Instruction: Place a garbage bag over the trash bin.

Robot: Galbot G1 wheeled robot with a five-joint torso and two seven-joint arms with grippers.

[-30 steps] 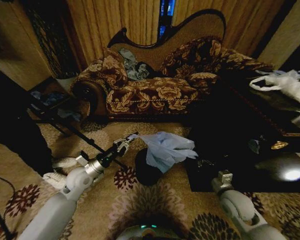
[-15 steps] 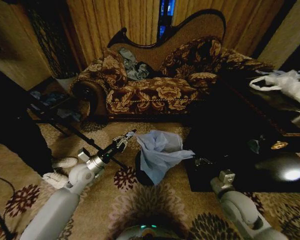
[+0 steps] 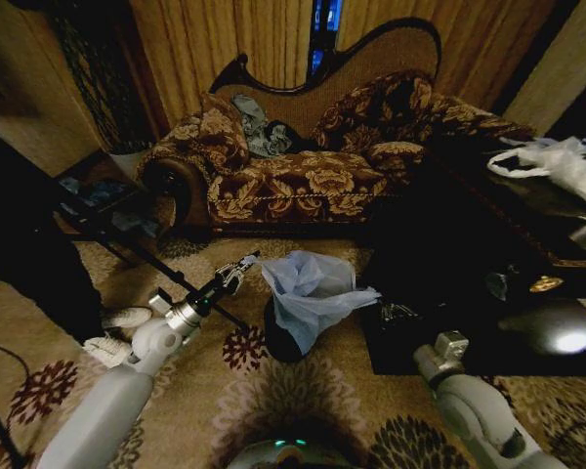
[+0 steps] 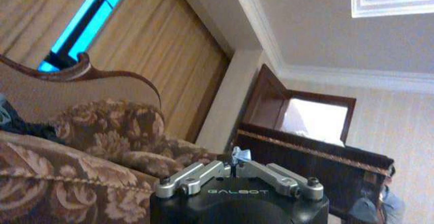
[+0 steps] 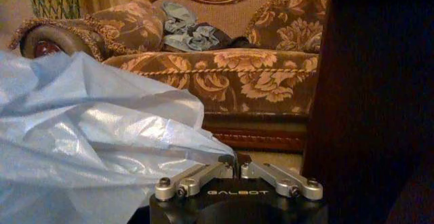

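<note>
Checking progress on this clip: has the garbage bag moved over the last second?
Yes. The garbage bag, held between both pincers, has changed shape above the trash bin, its loose part now hanging lower, judged against the unmoved sofa behind it.

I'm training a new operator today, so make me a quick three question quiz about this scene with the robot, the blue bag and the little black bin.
1. True or false: the garbage bag lies flat on the carpet, away from the trash bin.
2. Which grippers pinch the bag? A) left only B) right only C) both
3. Fill in: the grey-blue garment lies on the ____.

Key:
1. False; it is held up above the bin.
2. C; left gripper and right gripper each pinch an edge.
3. Sofa.
</note>
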